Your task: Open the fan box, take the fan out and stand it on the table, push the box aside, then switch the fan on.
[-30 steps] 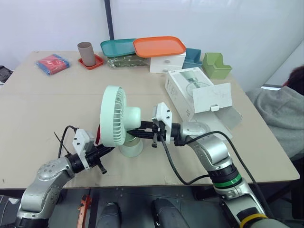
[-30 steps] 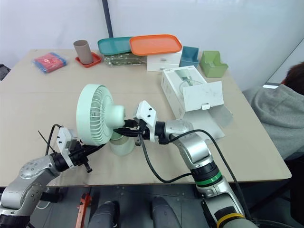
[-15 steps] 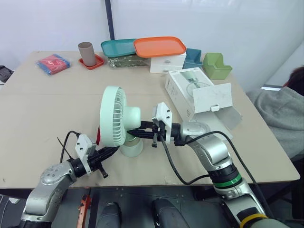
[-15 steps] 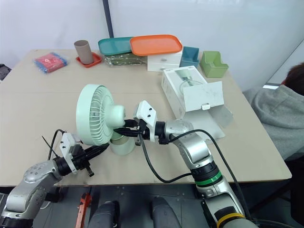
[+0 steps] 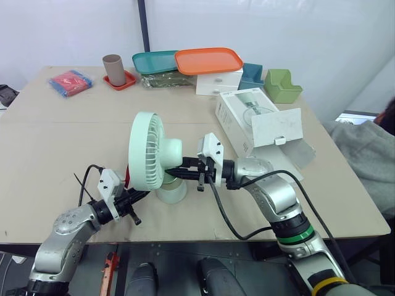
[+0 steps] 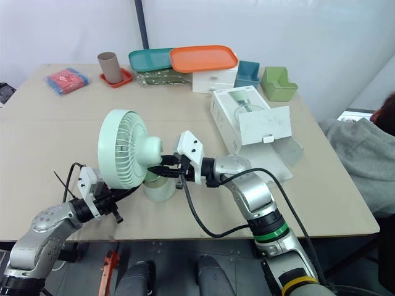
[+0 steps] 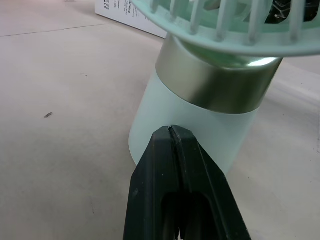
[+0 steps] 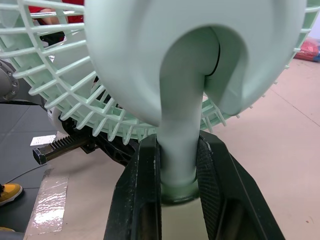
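Beige table point(image 5: 62, 142) carries an open white cardboard box point(image 5: 247, 120) on its right side. Near the front edge stands a pale green fan point(image 5: 148, 157) with a round ribbed grille. The right wrist view shows the right gripper point(image 8: 178, 150) clamped on its smooth stem. The left wrist view shows a brushed metal band above the frosted base, and the left gripper point(image 7: 172, 131), its fingers pressed together, at that base.

tiny print on the fan box point(image 7: 126, 18) is unreadable.
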`<action>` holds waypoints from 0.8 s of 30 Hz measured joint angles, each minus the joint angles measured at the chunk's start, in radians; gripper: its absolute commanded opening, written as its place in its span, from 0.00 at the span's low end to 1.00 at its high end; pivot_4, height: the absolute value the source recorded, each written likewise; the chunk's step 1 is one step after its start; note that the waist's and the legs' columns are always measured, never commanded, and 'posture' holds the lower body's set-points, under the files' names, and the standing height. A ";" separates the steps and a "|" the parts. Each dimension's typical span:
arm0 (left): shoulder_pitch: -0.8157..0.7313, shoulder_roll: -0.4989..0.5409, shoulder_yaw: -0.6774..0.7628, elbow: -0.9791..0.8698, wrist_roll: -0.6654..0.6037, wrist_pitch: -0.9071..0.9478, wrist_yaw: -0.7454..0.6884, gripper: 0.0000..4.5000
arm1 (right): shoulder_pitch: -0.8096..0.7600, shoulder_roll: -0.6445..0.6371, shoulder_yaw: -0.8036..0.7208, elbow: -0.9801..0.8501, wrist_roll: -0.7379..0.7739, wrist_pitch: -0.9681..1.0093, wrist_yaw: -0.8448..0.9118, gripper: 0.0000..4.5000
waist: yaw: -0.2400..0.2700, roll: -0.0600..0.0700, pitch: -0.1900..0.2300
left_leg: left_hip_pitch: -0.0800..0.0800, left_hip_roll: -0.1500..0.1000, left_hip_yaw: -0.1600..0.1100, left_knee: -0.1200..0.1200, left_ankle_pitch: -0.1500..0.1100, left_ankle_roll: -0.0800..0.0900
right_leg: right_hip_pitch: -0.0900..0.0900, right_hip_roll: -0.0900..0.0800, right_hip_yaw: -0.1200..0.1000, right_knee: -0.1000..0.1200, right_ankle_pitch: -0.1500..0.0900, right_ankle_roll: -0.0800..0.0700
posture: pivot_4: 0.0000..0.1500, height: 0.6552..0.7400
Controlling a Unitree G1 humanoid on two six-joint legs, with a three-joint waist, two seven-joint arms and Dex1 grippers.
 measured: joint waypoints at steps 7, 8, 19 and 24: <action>-0.010 -0.001 -0.003 0.000 0.001 0.004 0.010 0.01 | 0.000 0.000 0.000 -0.001 0.000 0.000 0.000 0.09 | 0.002 0.000 0.000 | 0.000 0.000 0.000 0.000 0.000 0.000 | 0.000 0.000 0.000 0.000 0.000 0.000 | 1.00 1.00; -0.021 -0.001 -0.003 0.000 0.001 0.005 0.013 0.01 | 0.000 -0.001 0.000 -0.001 0.000 0.000 0.000 0.09 | 0.003 0.000 0.000 | 0.000 0.000 0.000 0.000 0.000 0.000 | 0.000 0.000 0.000 0.000 0.000 0.000 | 1.00 1.00; -0.019 0.002 -0.007 0.002 0.010 0.005 -0.002 0.01 | 0.000 -0.002 -0.001 -0.001 -0.001 -0.003 -0.001 0.09 | 0.008 0.000 0.000 | 0.000 0.000 0.000 0.000 0.000 0.000 | 0.000 0.000 0.000 0.000 0.000 0.000 | 1.00 1.00; -0.013 0.001 -0.018 0.016 0.027 -0.001 -0.006 0.01 | 0.000 -0.002 0.000 -0.001 -0.004 -0.004 -0.002 0.09 | 0.008 0.000 0.000 | 0.000 0.000 0.000 0.000 0.000 0.000 | 0.001 0.000 0.000 0.000 0.000 0.000 | 1.00 1.00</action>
